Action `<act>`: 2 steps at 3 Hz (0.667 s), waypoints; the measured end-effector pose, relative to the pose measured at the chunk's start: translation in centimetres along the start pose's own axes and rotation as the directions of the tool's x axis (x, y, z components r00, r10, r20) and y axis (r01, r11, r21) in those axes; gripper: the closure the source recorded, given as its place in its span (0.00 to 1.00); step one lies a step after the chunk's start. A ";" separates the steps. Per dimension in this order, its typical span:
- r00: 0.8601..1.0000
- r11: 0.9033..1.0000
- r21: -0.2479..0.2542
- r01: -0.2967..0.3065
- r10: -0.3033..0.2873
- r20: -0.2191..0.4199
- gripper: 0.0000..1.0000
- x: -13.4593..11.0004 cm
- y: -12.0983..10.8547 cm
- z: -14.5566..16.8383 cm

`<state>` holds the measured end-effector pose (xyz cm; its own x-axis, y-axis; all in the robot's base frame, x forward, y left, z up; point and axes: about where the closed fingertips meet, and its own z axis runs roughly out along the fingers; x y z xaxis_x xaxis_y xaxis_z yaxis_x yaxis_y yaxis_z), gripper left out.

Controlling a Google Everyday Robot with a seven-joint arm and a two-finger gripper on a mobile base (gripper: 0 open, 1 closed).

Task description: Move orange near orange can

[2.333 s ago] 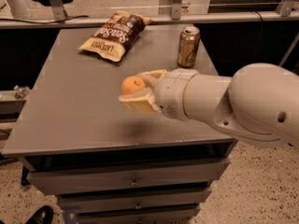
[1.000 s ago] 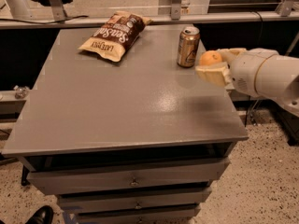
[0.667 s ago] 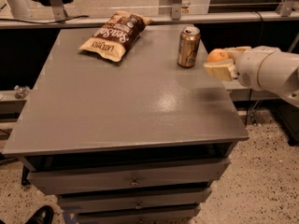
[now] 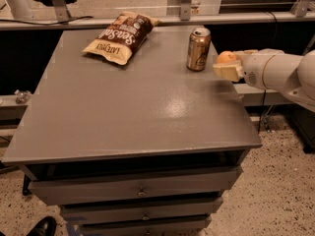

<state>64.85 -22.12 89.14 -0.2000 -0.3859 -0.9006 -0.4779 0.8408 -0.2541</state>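
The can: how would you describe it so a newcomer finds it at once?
Look at the grey table, far right corner. The can stands upright there, just beside the gripper holding the orange. It is tall, slim and copper, unlike the flat chip bag.

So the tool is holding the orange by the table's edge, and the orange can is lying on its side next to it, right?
Not quite. The orange can stands upright on the table, silver top up, not lying on its side. The rest holds: the tool grips the orange by the table's edge, beside the can and apart from it. The camera view shows this.
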 end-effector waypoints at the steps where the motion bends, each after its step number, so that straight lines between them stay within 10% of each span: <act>1: 1.000 0.999 -0.035 -0.027 0.027 0.001 1.00 0.5 0.5 2.2; 2: 0.999 0.997 -0.068 -0.048 0.048 -0.004 1.00 1.0 1.1 3.9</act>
<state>67.47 -20.10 86.56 -0.2266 -0.3466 -0.9102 -0.5245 0.8309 -0.1858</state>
